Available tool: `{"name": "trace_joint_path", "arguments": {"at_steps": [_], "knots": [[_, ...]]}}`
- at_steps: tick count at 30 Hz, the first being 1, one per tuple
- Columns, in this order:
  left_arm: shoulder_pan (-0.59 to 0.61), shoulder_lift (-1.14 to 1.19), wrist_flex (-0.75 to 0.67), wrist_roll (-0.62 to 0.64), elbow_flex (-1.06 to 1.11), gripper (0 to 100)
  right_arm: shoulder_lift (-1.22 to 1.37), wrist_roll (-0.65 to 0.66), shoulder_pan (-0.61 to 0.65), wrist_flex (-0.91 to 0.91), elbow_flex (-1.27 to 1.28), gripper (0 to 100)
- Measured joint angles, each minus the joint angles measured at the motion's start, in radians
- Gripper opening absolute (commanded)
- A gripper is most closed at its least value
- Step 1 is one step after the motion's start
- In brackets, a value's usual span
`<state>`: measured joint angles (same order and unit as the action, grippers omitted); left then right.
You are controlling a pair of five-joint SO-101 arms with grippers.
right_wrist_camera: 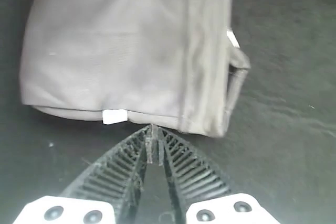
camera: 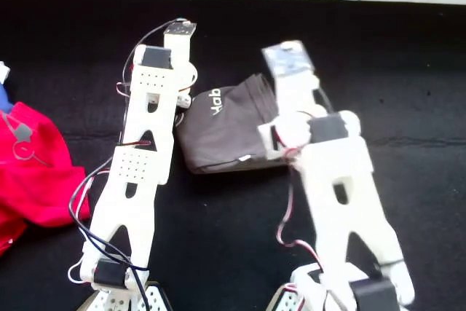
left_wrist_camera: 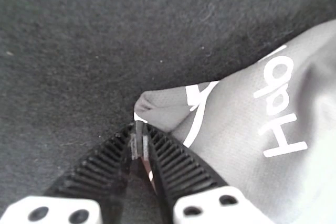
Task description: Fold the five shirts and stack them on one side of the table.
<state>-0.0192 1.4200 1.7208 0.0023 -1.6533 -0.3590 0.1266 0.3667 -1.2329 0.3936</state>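
1. The surface (camera: 408,71) is covered in black cloth and runs across the whole high view, meeting a pale wall along the 12 o'clock edge.
2. The right arm (camera: 338,180) is white. It rises from its base at about 5 o'clock and leans toward 11 o'clock, and its wrist sits over the 3 o'clock end of the folded shirt.
3. The left arm (camera: 142,172), also white, stretches from its base at about 7 o'clock up toward 12 o'clock, alongside the 9 o'clock end of the same shirt.
4. A red shirt (camera: 36,165) lies crumpled and unfolded at the 9 o'clock edge of the surface, well apart from both arms.
5. The grey shirt (camera: 226,125) lies near the centre between the two arms. It is folded into a compact bundle and lies flat on the cloth.
6. The left tool (left_wrist_camera: 139,142) has its ribbed jaws pressed together on a corner of the grey shirt. The tips are low on the black cloth.
7. The right tool (right_wrist_camera: 154,145) also has its jaws together, and its tips are right at the folded edge of the grey shirt (right_wrist_camera: 126,51).
8. White lettering (left_wrist_camera: 275,103) is printed on the shirt's 9 o'clock end.
9. A small white tag (right_wrist_camera: 114,116) sticks out at the folded edge, just beside the right tool's tips.
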Motion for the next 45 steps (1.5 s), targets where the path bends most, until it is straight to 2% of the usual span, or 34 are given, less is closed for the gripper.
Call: {"name": "trace_joint_path", "arguments": {"at_steps": [12,19,23,29,35,41,45], "knots": [[0.000,0.000,0.000,0.000,0.000,1,0.407,-0.005,0.014,0.011,-0.150,0.6],[0.000,0.000,0.000,0.000,0.000,1,0.534,-0.005,-0.074,0.009,-0.153,0.6],[0.000,0.000,0.000,0.003,0.000,1,0.535,-0.005,-0.150,-0.026,-0.123,0.6],[0.034,0.000,0.000,0.112,0.000,1,0.535,0.046,-0.244,-0.032,-0.043,0.6],[0.040,0.000,0.000,0.127,0.000,1,0.483,0.077,-0.245,-0.032,-0.028,0.6],[0.040,0.000,-0.008,0.129,0.000,1,0.181,0.077,-0.245,-0.025,-0.087,0.6],[0.043,0.000,-0.011,0.138,0.000,1,0.146,0.077,-0.158,0.081,-0.109,0.6]]}}
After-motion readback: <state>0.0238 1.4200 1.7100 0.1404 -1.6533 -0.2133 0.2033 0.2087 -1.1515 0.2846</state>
